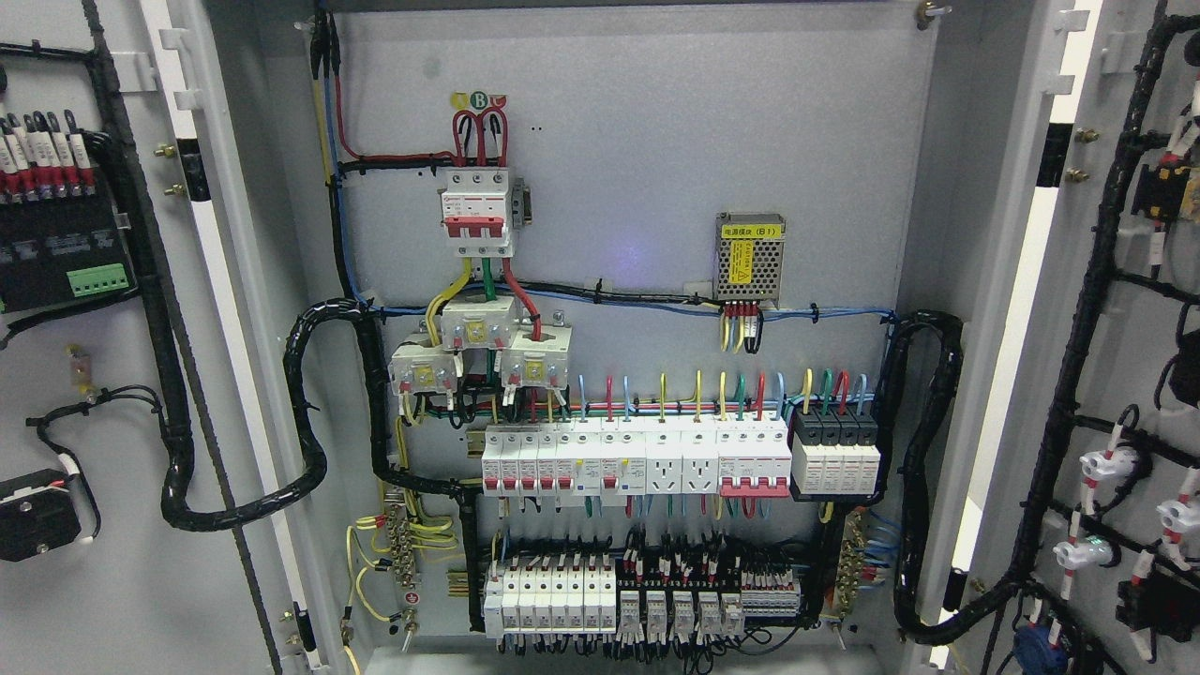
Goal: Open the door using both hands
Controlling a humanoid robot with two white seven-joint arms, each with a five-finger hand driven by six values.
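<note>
A grey electrical cabinet fills the head view with both doors swung wide open. The left door (112, 394) shows its inner face with a black module and green terminal block. The right door (1125, 309) shows its inner face with black cable looms and white lamp backs. Between them the back panel (637, 150) is exposed, carrying a red-and-white main breaker (478, 211), rows of white breakers (637, 459) and a metal power supply (750, 257). Neither of my hands nor arms appears anywhere in the picture.
Thick black corrugated cable bundles (309, 422) loop from each door hinge side into the cabinet. A lower row of breakers and relays (637, 600) sits near the cabinet floor. Coloured wires run across the panel's middle.
</note>
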